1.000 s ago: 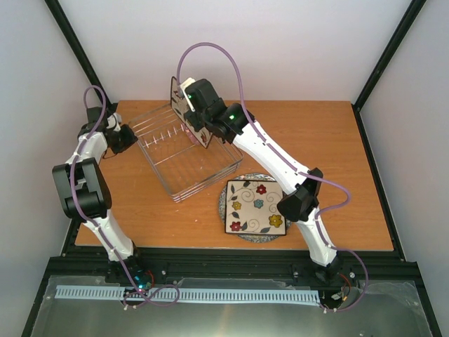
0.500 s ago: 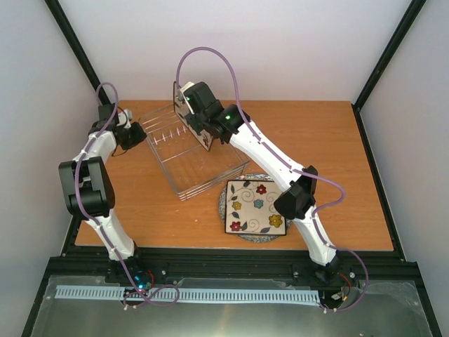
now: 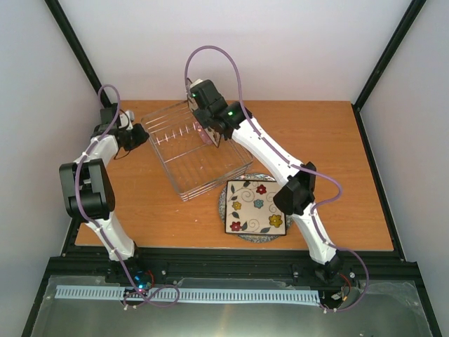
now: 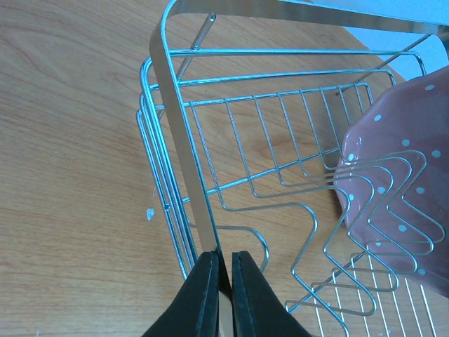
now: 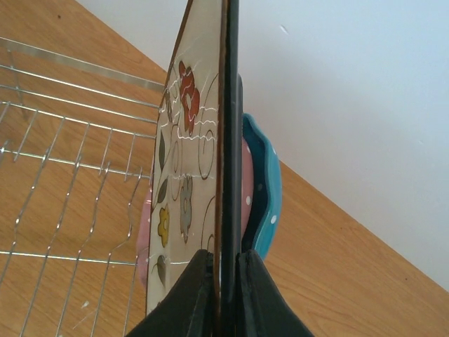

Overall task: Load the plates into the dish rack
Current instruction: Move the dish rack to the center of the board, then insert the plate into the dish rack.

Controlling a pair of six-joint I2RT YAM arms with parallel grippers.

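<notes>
Bare table right of the dish rack, plate stack just in front

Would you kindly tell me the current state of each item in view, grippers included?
Left gripper: shut on the rack's rim.
Right gripper: shut on a plate's edge.
Silver wire dish rack: on the wooden table, rim gripped.
Square cream flowered plate: held upright over the rack.
Blue white-dotted scalloped plate: standing in the rack.
Second square cream flowered plate: flat on the grey plate.
Round grey speckled plate: flat on the table.
</notes>
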